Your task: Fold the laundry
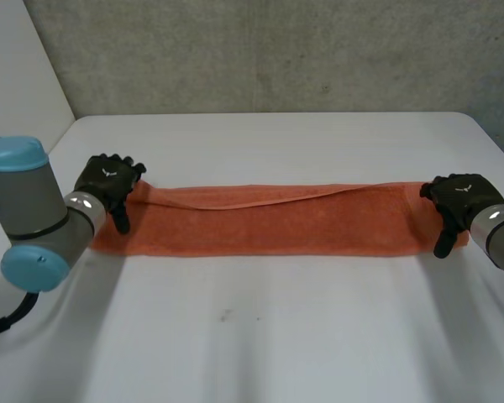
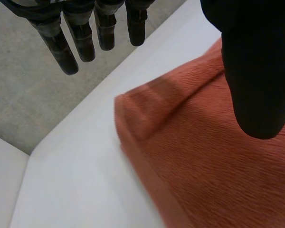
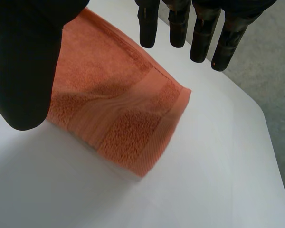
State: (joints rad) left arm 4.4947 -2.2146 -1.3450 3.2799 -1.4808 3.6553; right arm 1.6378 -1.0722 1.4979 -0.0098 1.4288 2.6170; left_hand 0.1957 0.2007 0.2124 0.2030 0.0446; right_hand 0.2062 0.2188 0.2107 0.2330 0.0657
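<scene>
An orange towel (image 1: pixel 269 222), folded lengthwise into a long narrow strip, lies flat across the middle of a white table (image 1: pixel 260 336), running side to side in front of a grey concrete wall (image 1: pixel 277 50). The robot's left hand (image 1: pixel 107 180) sits at one short end of the strip and its right hand (image 1: pixel 458 197) at the other, each with the thumb pointing toward the near edge of the cloth. The left wrist view shows that hand spread wide: its fingers (image 2: pixel 61 47) are straight above the bare table past the towel's end, and its thumb (image 2: pixel 256 71) hangs well apart from them over the cloth, with nothing pinched between. The right wrist view shows the same posture, fingers (image 3: pixel 202 33) extended beyond the folded end and thumb (image 3: pixel 23 61) apart above the towel's banded hem. Whether either palm touches the cloth cannot be told. The upper layer's edge shows as a loose, slightly wavy line along the far side of the strip. The grey, blue-capped left arm (image 1: pixel 25 210) reaches in over the table's left side.
</scene>
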